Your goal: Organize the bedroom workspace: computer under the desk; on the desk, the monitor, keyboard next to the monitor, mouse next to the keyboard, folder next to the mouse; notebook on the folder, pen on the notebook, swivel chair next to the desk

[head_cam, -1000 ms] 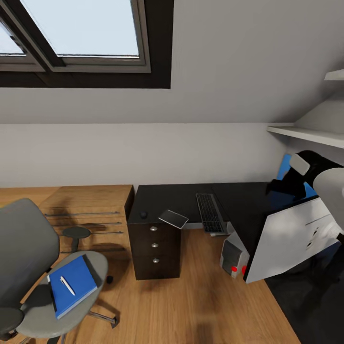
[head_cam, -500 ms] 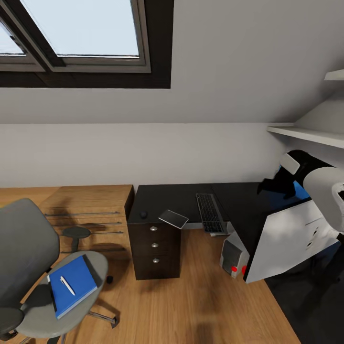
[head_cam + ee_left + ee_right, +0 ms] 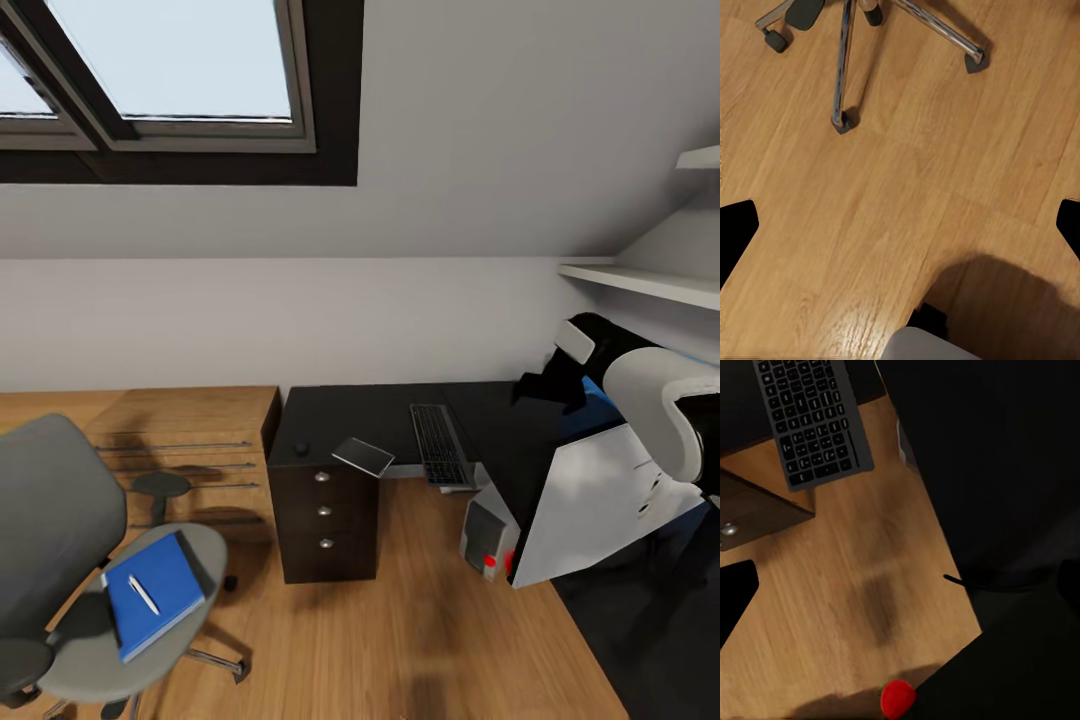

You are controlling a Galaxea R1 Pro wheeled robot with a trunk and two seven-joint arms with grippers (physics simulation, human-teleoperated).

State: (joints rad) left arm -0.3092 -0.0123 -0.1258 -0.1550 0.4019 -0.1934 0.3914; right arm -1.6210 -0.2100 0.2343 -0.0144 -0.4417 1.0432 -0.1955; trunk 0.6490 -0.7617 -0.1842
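Lower left of the head view: swivel chair (image 3: pixel 55 540) well apart from the tabletop (image 3: pixel 380 415), grey seat carrying the folder (image 3: pixel 160 600) with the pen (image 3: pixel 143 595) lying on top. Folder likely light, thin and a little floppy; best pinched at an edge overhanging the seat, kept level so the slim, roll-prone pen stays put, or pen lifted off first by its middle.

Toward the centre: mouse (image 3: pixel 300 449) near the tabletop's left front corner, small, smooth, easy to squeeze out sideways. Just right of it the notebook (image 3: pixel 363 457), jutting over the front edge above the drawer unit (image 3: pixel 325 515), stiff enough to take by the overhang. Further right the keyboard (image 3: pixel 440 445), long and rigid, also poking past the front edge.

Lower right: computer (image 3: pixel 488 530) on the wooden floor (image 3: pixel 420 630) under the tabletop, and beside it a tilted white-backed panel, probably the monitor (image 3: pixel 600 500), broad, heavy, awkward, needing a grip low on its frame.

Right arm (image 3: pixel 640 390) raised over the tabletop's right part; right fingers (image 3: pixel 735 596) apart, nothing between. Left fingers (image 3: pixel 735 232) apart too, over bare floor near the chair's star base.

Glossy black top likely slippery; sloped ceiling and window (image 3: pixel 170 60) above, shelf (image 3: pixel 640 280) at upper right
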